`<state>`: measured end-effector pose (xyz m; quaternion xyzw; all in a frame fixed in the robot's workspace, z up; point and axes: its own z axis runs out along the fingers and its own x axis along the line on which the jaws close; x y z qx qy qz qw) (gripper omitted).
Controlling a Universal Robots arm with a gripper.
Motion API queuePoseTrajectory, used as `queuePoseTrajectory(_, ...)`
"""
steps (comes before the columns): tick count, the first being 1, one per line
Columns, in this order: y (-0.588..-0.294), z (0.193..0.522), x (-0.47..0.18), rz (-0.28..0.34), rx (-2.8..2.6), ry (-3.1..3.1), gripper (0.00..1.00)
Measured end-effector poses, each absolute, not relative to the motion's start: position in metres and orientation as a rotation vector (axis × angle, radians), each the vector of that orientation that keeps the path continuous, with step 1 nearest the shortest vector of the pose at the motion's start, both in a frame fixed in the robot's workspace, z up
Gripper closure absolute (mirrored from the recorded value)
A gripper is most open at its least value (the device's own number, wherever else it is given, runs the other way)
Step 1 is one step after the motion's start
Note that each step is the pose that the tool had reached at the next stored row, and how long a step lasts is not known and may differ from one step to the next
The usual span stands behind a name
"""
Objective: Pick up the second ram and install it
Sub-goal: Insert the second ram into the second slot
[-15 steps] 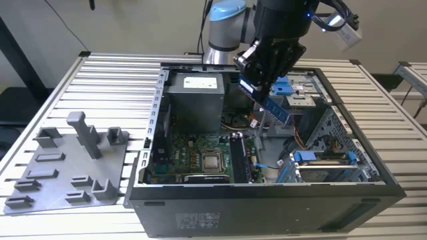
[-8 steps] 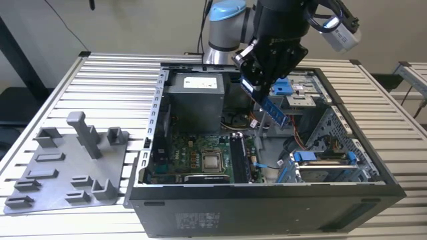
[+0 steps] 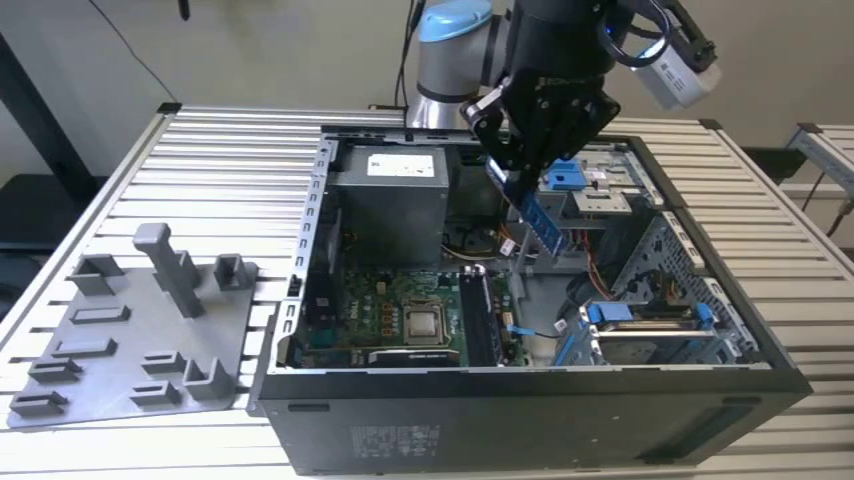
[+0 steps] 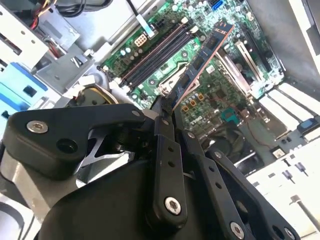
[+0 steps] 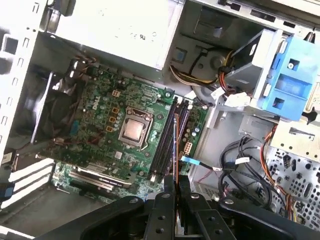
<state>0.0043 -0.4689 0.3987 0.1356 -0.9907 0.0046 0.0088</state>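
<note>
The second ram is a slim strip hanging tilted in the air over the open computer case. My gripper is shut on its upper end. In the second wrist view the ram reaches out from the gripper over the motherboard. The first wrist view shows the ram edge-on, coming from the gripper. It sits at an angle to the long dark memory slots and is held above them. In the exterior view the memory slots lie right of the silver processor.
The power supply fills the case's far left corner. A blue drive cage and loose cables sit on the exterior view's right. A grey plastic fixture plate with a tall post lies on the slatted table at the left.
</note>
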Motion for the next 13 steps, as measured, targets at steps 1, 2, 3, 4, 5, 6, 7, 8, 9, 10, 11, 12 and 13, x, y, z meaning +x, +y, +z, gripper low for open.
queuePoseTrajectory(1, -0.4689, 0.3987, 0.0043, 0.014, 0.401, -3.098, 0.86)
queuePoseTrajectory(2, -0.4689, 0.3986, 0.0043, 0.014, 0.379, -3.101, 0.86)
queuePoseTrajectory(3, -0.4689, 0.3985, 0.0043, 0.014, 0.357, -3.103, 0.86)
queuePoseTrajectory(4, -0.4689, 0.3984, 0.0043, 0.014, 0.335, -3.106, 0.86)
queuePoseTrajectory(5, -0.4689, 0.3983, 0.0043, 0.013, 0.313, -3.108, 0.86)
queuePoseTrajectory(6, -0.4689, 0.3982, 0.0043, 0.013, 0.292, -3.110, 0.86)
queuePoseTrajectory(7, -0.4689, 0.3981, 0.0043, 0.013, 0.270, -3.112, 0.86)
queuePoseTrajectory(8, -0.4689, 0.3981, 0.0043, 0.013, 0.248, -3.114, 0.86)
queuePoseTrajectory(9, -0.4689, 0.3980, 0.0043, 0.013, 0.227, -3.115, 0.86)
queuePoseTrajectory(10, -0.4689, 0.3979, 0.0043, 0.012, 0.207, -3.116, 0.86)
queuePoseTrajectory(11, -0.4689, 0.3979, 0.0043, 0.012, 0.187, -3.118, 0.86)
queuePoseTrajectory(12, -0.4689, 0.3978, 0.0043, 0.012, 0.168, -3.119, 0.86)
queuePoseTrajectory(13, -0.4689, 0.3977, 0.0043, 0.012, 0.148, -3.120, 0.86)
